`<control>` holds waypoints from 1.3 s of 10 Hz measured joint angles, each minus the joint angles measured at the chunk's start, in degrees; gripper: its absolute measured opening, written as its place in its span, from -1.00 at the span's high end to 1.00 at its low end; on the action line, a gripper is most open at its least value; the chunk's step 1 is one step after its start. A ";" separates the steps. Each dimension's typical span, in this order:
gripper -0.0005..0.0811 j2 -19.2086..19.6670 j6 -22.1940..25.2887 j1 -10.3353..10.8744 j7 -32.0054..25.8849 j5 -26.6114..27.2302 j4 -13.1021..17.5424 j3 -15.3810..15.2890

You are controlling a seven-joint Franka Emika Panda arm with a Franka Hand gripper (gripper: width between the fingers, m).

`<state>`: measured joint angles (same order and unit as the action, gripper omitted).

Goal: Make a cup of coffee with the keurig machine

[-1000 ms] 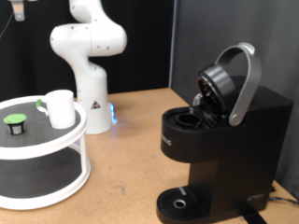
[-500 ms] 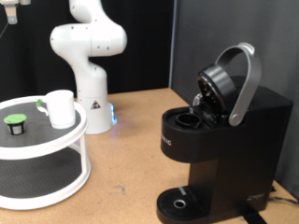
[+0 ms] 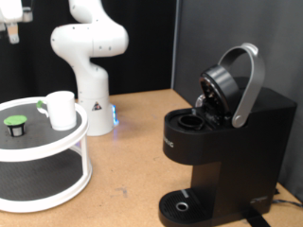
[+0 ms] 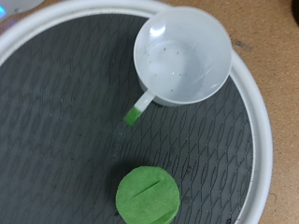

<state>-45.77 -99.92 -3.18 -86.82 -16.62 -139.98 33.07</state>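
- Below my fingers [image 3: 12,28], which show only as a small pale shape at the exterior view's top left corner, sits the white two-tier stand [image 3: 57,151] on the counter [image 3: 133,142]. They are spread wide apart, and nothing shows between them.
- On the stand's upper shelf the cup [image 3: 62,109] stands upright, empty-looking, with the green-topped pod [image 3: 14,124] just beside it; neither touches my fingers.
- Well apart from my fingers, toward the exterior view's right, the keurig machine [image 3: 227,142] stands with its silver-grey lid handle [image 3: 248,85] raised and the brew chamber open. Its round drip base [image 3: 182,203] carries no cup.
- In the wrist view my fingers do not show at all. I look straight down on the dark mesh shelf [image 4: 56,121], the cup [image 4: 182,56] with its green-marked handle [image 4: 140,107], and the pod [image 4: 148,196] near it.
- As I judge it, the lid is open, but the pod is not yet loaded, the cup not yet placed, and brewing remains.
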 joint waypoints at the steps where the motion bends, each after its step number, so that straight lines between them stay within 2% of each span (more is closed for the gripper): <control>1: -0.98 1.07 -2.78 -0.06 0.67 -1.99 -1.46 0.09; 2: -0.98 2.49 -4.92 -0.43 1.65 -3.42 -2.36 -0.56; 3: -0.98 2.40 -4.76 -0.42 1.54 -2.90 -2.35 -0.44; 5: -0.98 1.66 -5.89 0.85 -4.84 -0.72 -2.44 1.89; 7: -0.98 1.66 -6.71 2.87 -12.45 -0.52 -2.50 4.83; 8: -0.98 2.12 -6.75 3.65 -14.31 -0.53 -2.51 5.73; 10: -0.98 4.14 -6.57 4.92 -15.66 -0.61 -2.52 6.68; 13: -0.98 8.01 -8.12 5.27 -15.60 -1.04 -2.81 6.95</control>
<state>-37.76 -108.03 2.09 -102.41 -17.66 -142.79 40.02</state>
